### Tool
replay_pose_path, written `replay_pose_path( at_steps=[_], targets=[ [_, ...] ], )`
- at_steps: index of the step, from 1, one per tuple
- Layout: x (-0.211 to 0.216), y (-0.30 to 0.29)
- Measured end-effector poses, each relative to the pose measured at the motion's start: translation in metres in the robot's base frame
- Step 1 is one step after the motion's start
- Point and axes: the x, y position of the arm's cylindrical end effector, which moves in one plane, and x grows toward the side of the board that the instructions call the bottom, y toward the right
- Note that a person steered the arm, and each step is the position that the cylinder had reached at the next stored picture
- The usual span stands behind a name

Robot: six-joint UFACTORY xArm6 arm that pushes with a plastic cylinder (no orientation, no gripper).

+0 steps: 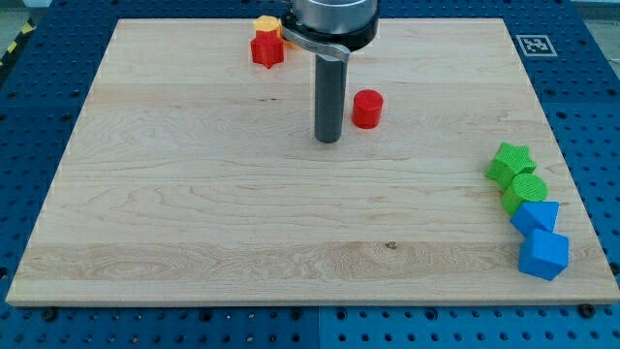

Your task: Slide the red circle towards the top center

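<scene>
The red circle (pixel 367 109) is a short red cylinder on the wooden board, a little right of the board's centre line and in its upper half. My tip (pixel 328 140) rests on the board just left of the red circle and slightly lower in the view, with a small gap between them. The dark rod rises from the tip to the arm's head at the view's top centre.
A red star block (pixel 266 50) and a yellow block (pixel 266 23) sit near the top edge, left of the rod. At the right edge lie a green star (pixel 510 161), a green circle (pixel 524 190) and two blue blocks (pixel 536 214) (pixel 543 254). The board's (pixel 194 194) rim borders blue pegboard.
</scene>
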Motion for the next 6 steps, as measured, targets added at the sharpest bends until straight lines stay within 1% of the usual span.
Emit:
replay_pose_path(
  at_steps=[1,2,3,4,6],
  targets=[
    [0.010,0.028],
    [0.012,0.087],
    [-0.009,0.079],
    [-0.018,0.062],
    [-0.022,0.058]
  ],
)
